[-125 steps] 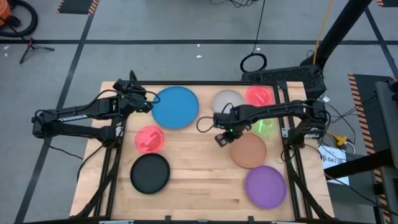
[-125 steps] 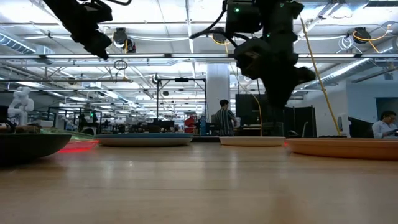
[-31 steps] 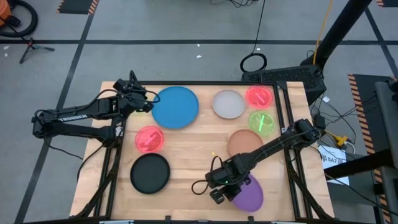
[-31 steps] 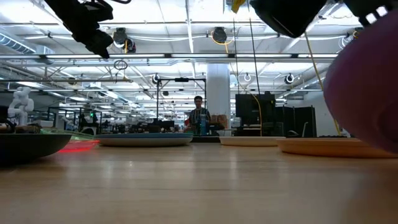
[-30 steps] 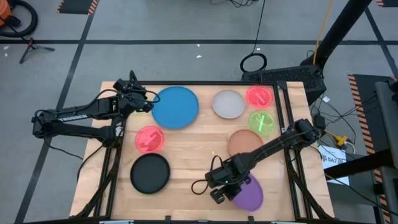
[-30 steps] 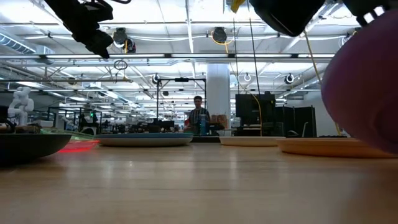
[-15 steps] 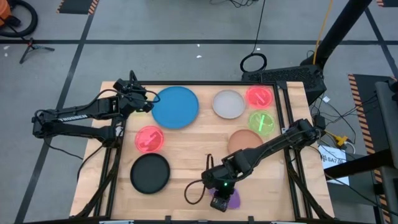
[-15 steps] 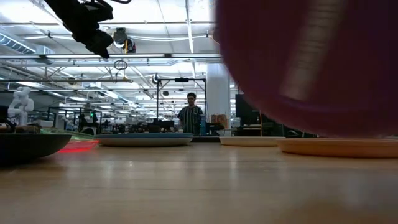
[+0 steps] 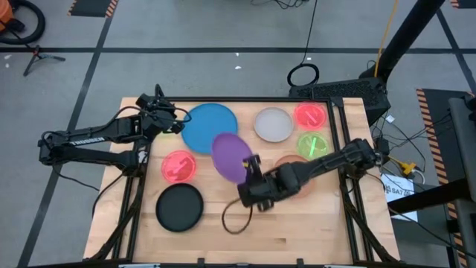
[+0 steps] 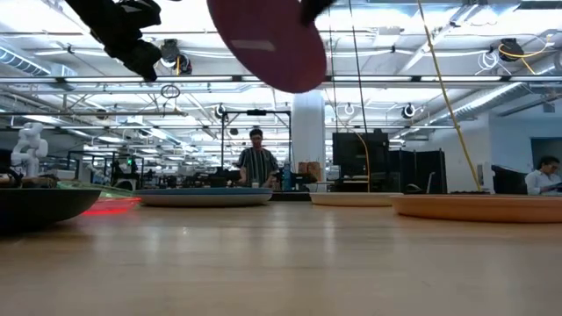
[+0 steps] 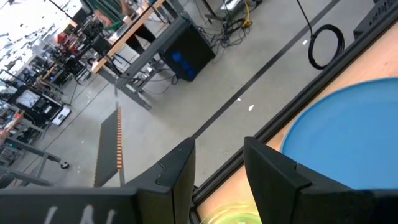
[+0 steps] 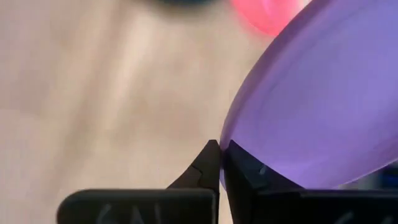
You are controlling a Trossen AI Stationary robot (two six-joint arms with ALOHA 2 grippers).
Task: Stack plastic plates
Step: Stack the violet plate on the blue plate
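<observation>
Right gripper [image 9: 251, 165] pinches the purple plate [image 9: 229, 156] by its rim above the table [image 9: 216, 216] — best levelled before lowering onto the blue plate [image 9: 207, 126]; left gripper [image 9: 172, 123] waits, fingers apart.

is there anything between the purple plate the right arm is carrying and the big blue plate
Nothing visible. The right pincer is shut on the rim of the purple plate, held up off the table and tilted, already at the near edge of the blue plate. The blue plate's top is bare. The left pincer hangs open at its far-left rim.
</observation>
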